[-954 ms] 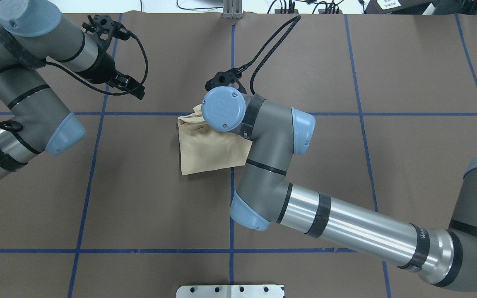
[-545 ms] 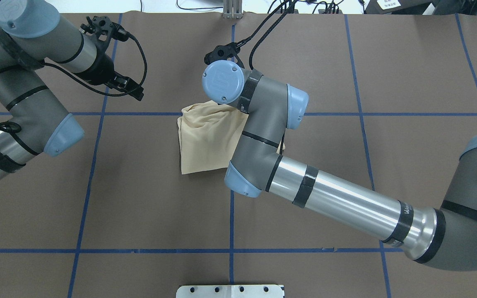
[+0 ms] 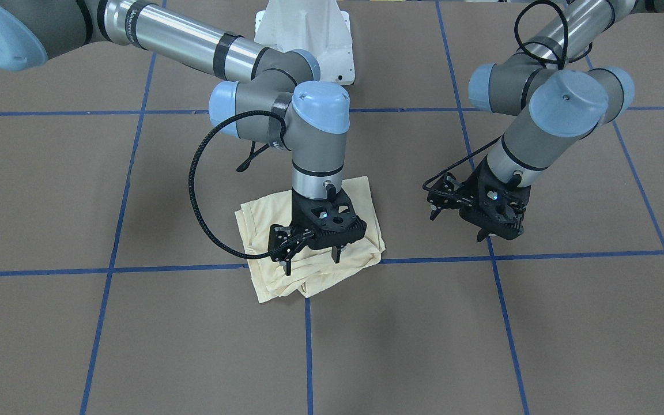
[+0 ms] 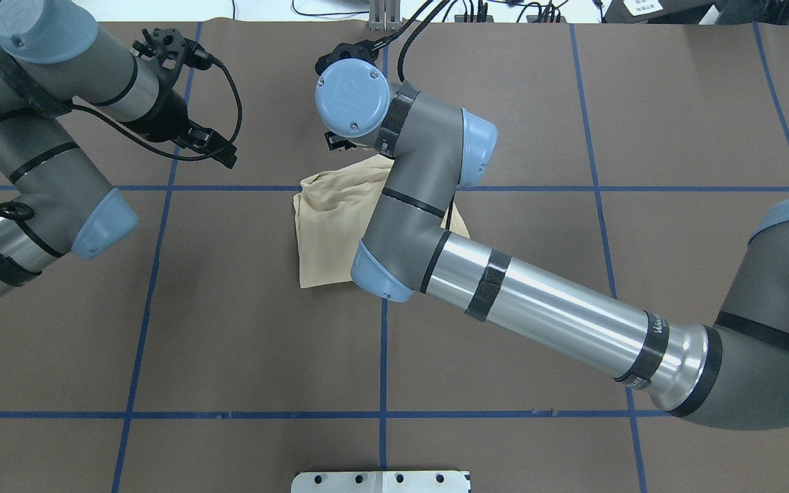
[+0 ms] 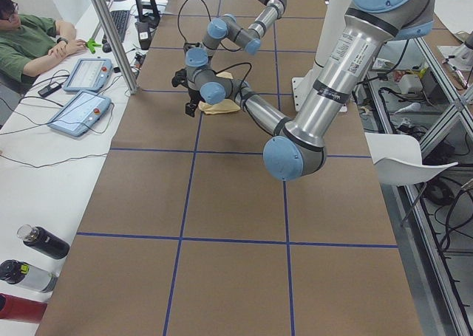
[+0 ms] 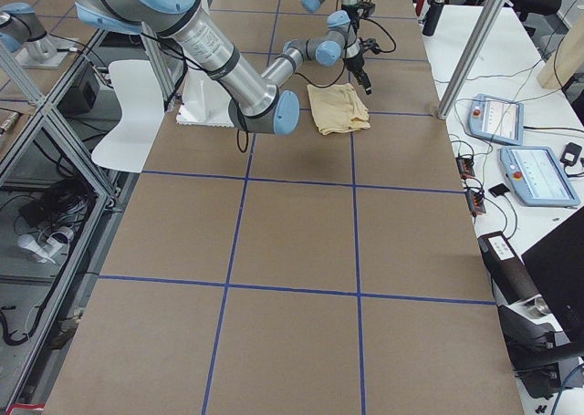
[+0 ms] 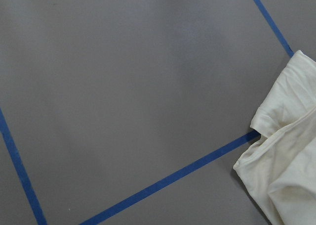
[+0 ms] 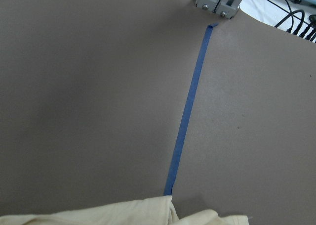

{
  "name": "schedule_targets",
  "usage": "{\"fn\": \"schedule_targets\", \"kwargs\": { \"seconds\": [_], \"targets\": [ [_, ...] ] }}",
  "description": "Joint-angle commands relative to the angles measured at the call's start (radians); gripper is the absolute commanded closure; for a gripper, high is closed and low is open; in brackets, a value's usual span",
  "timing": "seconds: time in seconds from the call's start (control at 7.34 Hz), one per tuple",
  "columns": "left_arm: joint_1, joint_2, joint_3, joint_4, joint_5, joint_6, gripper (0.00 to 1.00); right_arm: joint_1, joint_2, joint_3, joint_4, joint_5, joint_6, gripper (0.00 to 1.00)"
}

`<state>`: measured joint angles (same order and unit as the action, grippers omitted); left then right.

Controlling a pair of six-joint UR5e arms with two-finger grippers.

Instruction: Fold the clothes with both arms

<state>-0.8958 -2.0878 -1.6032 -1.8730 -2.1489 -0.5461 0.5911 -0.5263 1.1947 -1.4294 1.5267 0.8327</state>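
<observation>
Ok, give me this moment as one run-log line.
shirt: folded bundle on table | right gripper: fingers open, empty, over shirt | left gripper: aside, empty

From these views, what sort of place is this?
Probably a robotics lab: a table marked with a blue tape grid, teach pendants on the side bench, a person seated alongside.

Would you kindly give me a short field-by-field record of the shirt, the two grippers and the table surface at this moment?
garment: pale cream-yellow knit shirt, folded into a compact rumpled bundle, lying flat
surface: brown table covering with blue tape grid lines; the bundle covers a line crossing
right gripper: open, fingers pointing down over the shirt's operator-side edge; contact unclear
left gripper: beside the shirt, over bare table, holding nothing; open
</observation>
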Motion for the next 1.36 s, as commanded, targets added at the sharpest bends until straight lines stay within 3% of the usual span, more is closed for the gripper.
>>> {"fn": "schedule_targets", "kwargs": {
  "seconds": [0.0, 0.14, 0.27, 0.55, 1.09, 1.23],
  "targets": [
    [0.0, 0.0, -0.001, 0.0, 0.0, 0.0, 0.0, 0.021, -0.024, 0.093, -0.104, 0.118, 0.05, 0.0],
    [0.0, 0.006, -0.003, 0.002, 0.0, 0.0, 0.0, 0.079, -0.064, 0.138, -0.108, 0.239, 0.072, 0.0],
    [-0.003, 0.032, -0.03, 0.002, 0.001, 0.005, 0.0, 0.143, -0.158, 0.254, -0.14, 0.341, 0.072, 0.0],
    [-0.04, 0.115, -0.131, 0.012, 0.003, 0.026, 0.0, 0.281, -0.338, 0.478, -0.268, 0.458, 0.034, 0.0],
    [-0.236, 0.308, -0.165, 0.014, -0.011, 0.392, 0.0, 0.597, -0.703, 0.552, -0.259, 0.68, -0.472, 0.0],
    [-0.3, 0.355, -0.164, 0.015, -0.058, 0.487, 0.0, 0.669, -0.787, 0.553, -0.259, 0.708, -0.591, 0.0]
  ]
}}
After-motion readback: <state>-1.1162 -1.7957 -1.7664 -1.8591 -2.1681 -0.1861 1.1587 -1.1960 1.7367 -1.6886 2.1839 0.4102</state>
